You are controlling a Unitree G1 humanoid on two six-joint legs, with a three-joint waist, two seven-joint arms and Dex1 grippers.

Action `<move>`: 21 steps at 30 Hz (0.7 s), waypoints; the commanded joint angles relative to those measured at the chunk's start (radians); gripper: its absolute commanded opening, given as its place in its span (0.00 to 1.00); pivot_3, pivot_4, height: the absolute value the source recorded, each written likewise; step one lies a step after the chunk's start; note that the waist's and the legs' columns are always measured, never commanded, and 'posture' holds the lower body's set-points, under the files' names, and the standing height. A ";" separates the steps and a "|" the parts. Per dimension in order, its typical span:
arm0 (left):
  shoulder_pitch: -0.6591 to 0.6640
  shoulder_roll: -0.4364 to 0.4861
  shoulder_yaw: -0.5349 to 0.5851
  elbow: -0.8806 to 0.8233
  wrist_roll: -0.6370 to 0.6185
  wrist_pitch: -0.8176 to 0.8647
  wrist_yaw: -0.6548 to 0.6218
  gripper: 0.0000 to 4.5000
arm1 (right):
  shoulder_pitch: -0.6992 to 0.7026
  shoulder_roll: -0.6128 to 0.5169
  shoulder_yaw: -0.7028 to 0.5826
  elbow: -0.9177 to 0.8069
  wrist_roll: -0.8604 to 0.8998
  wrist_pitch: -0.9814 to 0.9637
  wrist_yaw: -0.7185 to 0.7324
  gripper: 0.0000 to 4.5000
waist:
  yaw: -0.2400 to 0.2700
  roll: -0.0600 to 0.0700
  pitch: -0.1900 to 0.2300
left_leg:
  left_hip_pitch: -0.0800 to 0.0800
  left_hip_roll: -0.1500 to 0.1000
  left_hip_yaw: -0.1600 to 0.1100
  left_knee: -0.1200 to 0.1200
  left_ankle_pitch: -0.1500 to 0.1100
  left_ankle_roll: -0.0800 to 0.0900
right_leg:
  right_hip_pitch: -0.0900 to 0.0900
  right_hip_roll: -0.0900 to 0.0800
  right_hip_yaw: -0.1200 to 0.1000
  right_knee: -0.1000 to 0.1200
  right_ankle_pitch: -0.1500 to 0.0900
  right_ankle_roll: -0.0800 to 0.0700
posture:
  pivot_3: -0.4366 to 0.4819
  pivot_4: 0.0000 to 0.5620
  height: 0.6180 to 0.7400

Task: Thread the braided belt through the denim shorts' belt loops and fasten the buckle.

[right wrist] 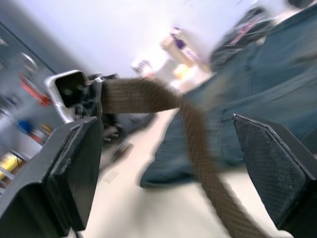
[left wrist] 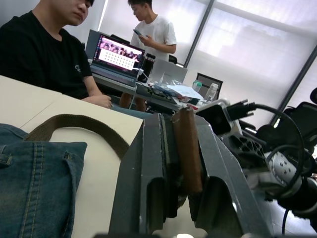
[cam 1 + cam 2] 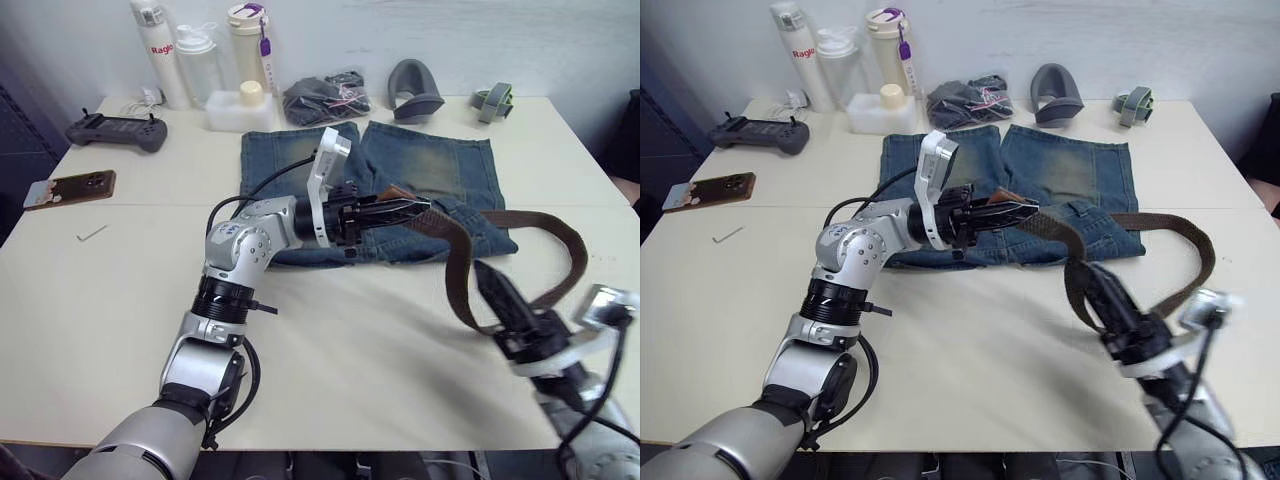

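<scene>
1. Left eye view shows the denim shorts [image 3: 400, 190] lying flat on the table [image 3: 120, 300], waistband toward the robot.
2. The left tool [image 3: 405, 212] sits over the waistband, clenched on one end of the belt [image 3: 455, 262]; the left wrist view shows the brown strap pinched between its fingers [image 2: 153, 168].
3. From there the belt arches off the shorts, loops down over the bare table near the right tool [image 3: 490, 285], then curves back across the right leg of the shorts.
4. The right tool is released: in the right wrist view its fingers [image 1: 74, 168] stand wide apart with the strap running between them, touching neither.
5. Whether the belt passes through any loop cannot be told; the left tool covers that stretch of waistband.
6. Behind the shorts stand three bottles [image 3: 205, 60], a white box [image 3: 240, 110], a dark bundle of fabric [image 3: 325, 98], a grey cup-shaped piece [image 3: 413, 88] and a green strap [image 3: 493, 100].
7. On the left lie a controller [image 3: 118, 130], a phone [image 3: 70, 188] and a hex key [image 3: 92, 233].
8. The left wrist view shows two people and a laptop [image 2: 116, 57] beyond the table.
</scene>
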 commanded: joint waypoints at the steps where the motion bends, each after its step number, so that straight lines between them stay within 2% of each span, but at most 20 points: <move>1: -0.026 -0.001 0.007 0.011 -0.005 -0.005 -0.012 0.00 | 0.031 -0.152 -0.225 0.013 0.177 0.048 0.076 0.98 | 0.003 0.000 0.001 | 0.000 0.000 0.001 0.000 0.000 0.001 | 0.000 0.000 0.000 0.000 0.000 0.000 | 0.48 0.27 0.26; 4: -0.046 -0.017 -0.008 0.040 -0.008 0.014 -0.022 0.00 | 0.061 -0.208 -0.180 -0.127 0.302 0.094 0.064 0.98 | 0.005 -0.002 0.001 | 0.000 0.002 -0.002 0.000 -0.001 0.001 | 0.000 0.002 -0.001 -0.001 0.000 0.000 | 0.48 0.27 0.26; 5: -0.055 -0.028 -0.008 0.051 -0.018 0.024 -0.029 0.00 | 0.057 -0.197 -0.116 -0.189 0.322 0.088 0.037 0.98 | 0.006 -0.003 0.001 | 0.000 0.003 -0.003 -0.001 -0.001 0.003 | 0.000 0.004 -0.001 -0.001 0.000 0.000 | 0.48 0.27 0.26; 8: -0.093 -0.067 0.020 0.094 -0.049 0.075 -0.009 0.00 | 0.012 -0.073 0.154 -0.281 0.192 0.063 -0.063 0.98 | 0.008 -0.005 0.001 | 0.000 0.003 -0.008 -0.002 -0.001 0.003 | 0.000 0.006 -0.002 -0.001 0.000 0.000 | 0.48 0.27 0.26; 11: -0.106 -0.060 0.031 0.075 -0.094 0.162 -0.034 0.00 | -0.003 0.046 0.276 -0.239 0.088 0.021 -0.104 0.98 | 0.008 -0.002 0.000 | -0.002 0.002 -0.010 -0.002 -0.001 0.004 | 0.000 0.005 -0.003 -0.001 0.000 0.001 | 0.48 0.27 0.26; 17: -0.065 0.019 0.011 -0.036 -0.174 0.315 -0.114 0.00 | -0.027 0.222 0.365 -0.124 -0.031 -0.069 -0.088 0.98 | 0.010 -0.001 0.000 | -0.003 0.002 -0.008 -0.001 0.003 -0.002 | 0.000 0.003 -0.002 -0.003 0.001 0.001 | 0.48 0.27 0.26; 21: -0.036 0.044 0.004 -0.046 -0.145 0.321 -0.075 0.00 | -0.068 0.267 0.376 -0.114 -0.088 -0.120 -0.016 0.98 | 0.012 0.000 0.000 | -0.002 0.001 -0.007 -0.001 0.003 -0.003 | 0.000 0.002 -0.002 -0.002 -0.003 -0.006 | 0.48 0.27 0.26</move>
